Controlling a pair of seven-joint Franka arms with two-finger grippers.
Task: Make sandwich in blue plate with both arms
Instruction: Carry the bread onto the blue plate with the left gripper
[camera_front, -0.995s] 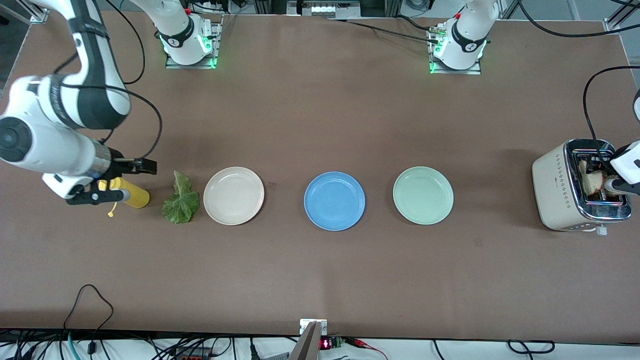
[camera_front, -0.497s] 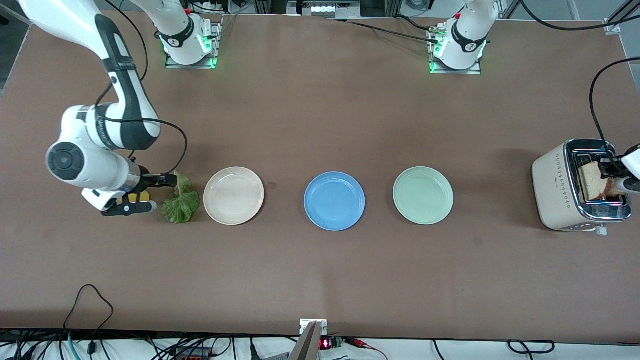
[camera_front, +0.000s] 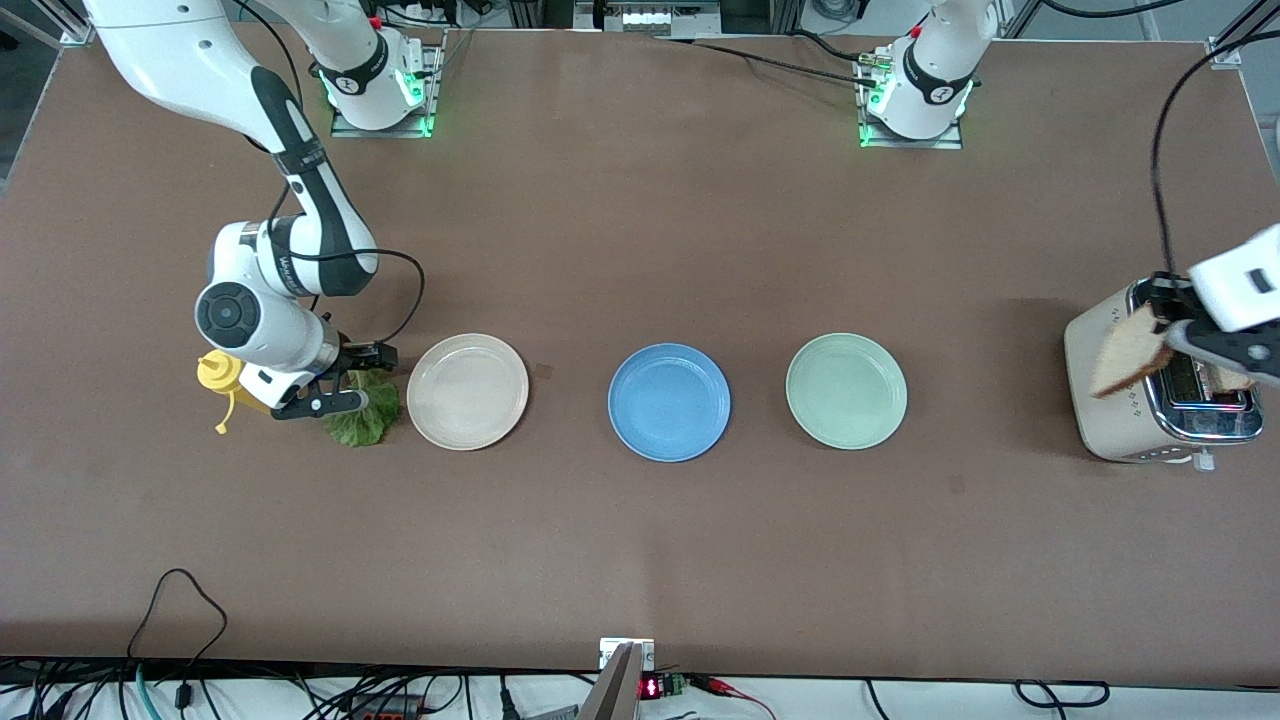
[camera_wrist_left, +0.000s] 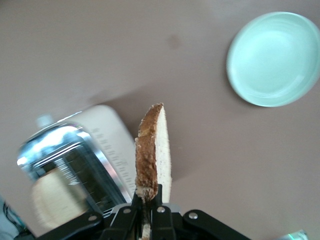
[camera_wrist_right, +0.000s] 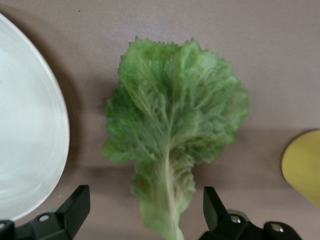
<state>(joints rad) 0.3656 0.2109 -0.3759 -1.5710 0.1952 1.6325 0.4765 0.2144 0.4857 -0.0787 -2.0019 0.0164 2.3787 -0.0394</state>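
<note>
Brown matting covers the long table (camera_front: 640, 560), with both arm bases bolted along the edge farthest from the front camera. Three plates sit in a row across the middle: a cream-white plate (camera_front: 467, 391) toward the right arm's end, the blue plate (camera_front: 669, 402) in the centre and a pale green plate (camera_front: 846, 390) toward the left arm's end. All three plates are bare.

At the left arm's end stands a cream toaster (camera_front: 1110, 385) with a chrome top. The left gripper (camera_front: 1168, 335) hangs over the toaster, its fingers clamped on a slice of toast (camera_front: 1128, 352) that is lifted clear of the slots and tilts out over the toaster's side. In the left wrist view the toast slice (camera_wrist_left: 152, 155) stands on edge between the closed fingers, brown crust facing the camera, with the toaster (camera_wrist_left: 75, 170) and the green plate (camera_wrist_left: 274, 59) below. A second pale slice (camera_wrist_left: 52, 200) shows blurred in a slot.

At the right arm's end, a crinkled lettuce leaf (camera_front: 365, 415) lies flat on the table just beside the cream plate. The right gripper (camera_front: 345, 380) is low over the leaf, fingers spread wide on either side of its stem and not touching it, as the right wrist view shows (camera_wrist_right: 172, 150). A yellow squeeze bottle (camera_front: 222, 378) stands upright beside the leaf, partly hidden under the right arm's wrist.
</note>
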